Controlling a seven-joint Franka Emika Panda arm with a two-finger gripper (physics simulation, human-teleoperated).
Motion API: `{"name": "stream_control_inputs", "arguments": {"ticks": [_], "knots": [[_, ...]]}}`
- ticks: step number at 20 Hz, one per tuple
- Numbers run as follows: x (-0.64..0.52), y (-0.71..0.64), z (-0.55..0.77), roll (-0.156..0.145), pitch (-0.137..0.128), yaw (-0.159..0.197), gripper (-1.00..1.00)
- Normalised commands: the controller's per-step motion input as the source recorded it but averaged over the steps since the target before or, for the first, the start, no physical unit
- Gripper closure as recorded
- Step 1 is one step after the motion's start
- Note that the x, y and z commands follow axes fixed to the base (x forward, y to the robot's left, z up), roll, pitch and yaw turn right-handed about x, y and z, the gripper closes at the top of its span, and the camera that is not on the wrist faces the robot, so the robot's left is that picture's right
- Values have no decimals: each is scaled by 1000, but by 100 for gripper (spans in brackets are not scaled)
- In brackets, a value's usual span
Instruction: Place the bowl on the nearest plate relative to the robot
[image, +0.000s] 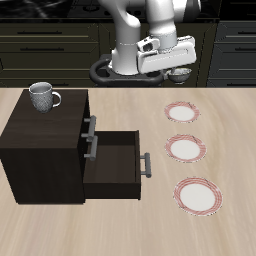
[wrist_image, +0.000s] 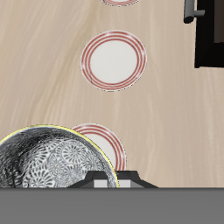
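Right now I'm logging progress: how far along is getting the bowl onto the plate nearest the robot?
Picked up: the bowl hangs in the jaws of the gripper, off the table. In hand: carrying it above the plate farthest back. Left: lowering and releasing it there.

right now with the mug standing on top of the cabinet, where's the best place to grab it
Probably the rim of the mug, from straight above: it stands upright on the cabinet with its mouth open upward, so one finger can go inside and one outside the wall. Pick a stretch away from the handle, which sticks out toward the plates. The gripper holds the bowl.
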Motion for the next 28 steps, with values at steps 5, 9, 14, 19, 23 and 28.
{"name": "stream_control_inputs", "arguments": {"ticks": [5, 9, 14, 19, 23, 28], "knots": [[-321, 89, -142, 26, 15, -26, 100], [-279, 123, -45, 48, -8, -9, 100], [-7, 19, -84, 11, 8, 5, 100], [261, -73, -180, -28, 25, 2, 100], [192, -45, -211, -6, 19, 8, 100], [117, 42, -299, 15, 43, 22, 100]]}}
